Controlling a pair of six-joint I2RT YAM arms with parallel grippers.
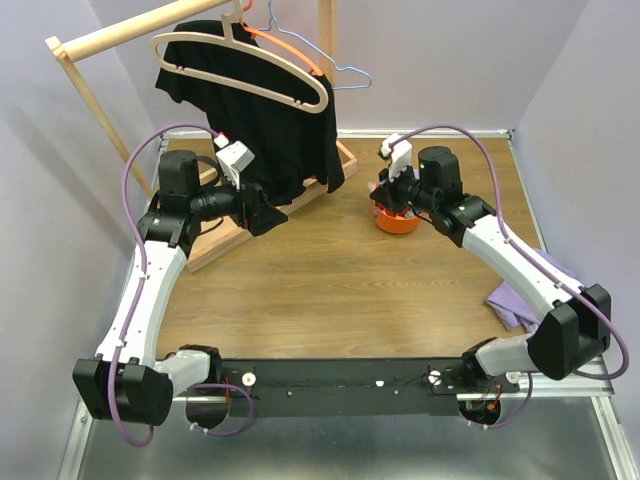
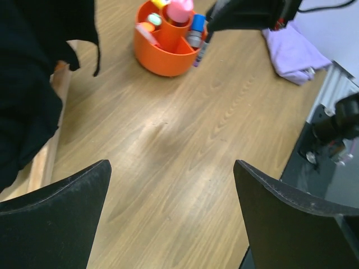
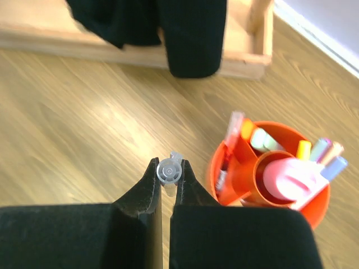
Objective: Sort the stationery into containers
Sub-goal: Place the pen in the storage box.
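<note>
Just beside the orange organiser (image 3: 317,210), the right gripper (image 3: 166,167) is clamped on 1 slim pen (image 3: 169,172), held upright, likely to drop end-first into a compartment; the left gripper (image 2: 171,168) hangs wide open and empty over the tabletop (image 2: 185,129), apparently keeping clear.

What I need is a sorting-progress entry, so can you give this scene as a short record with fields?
Left claw: open, empty, above the wooden table
Right claw: shut on a slim pen, beside the organiser, not in it
Orange organiser: pink tube in central cup, highlighters in outer compartments
Elsewhere: purple cloth, black garment
</note>
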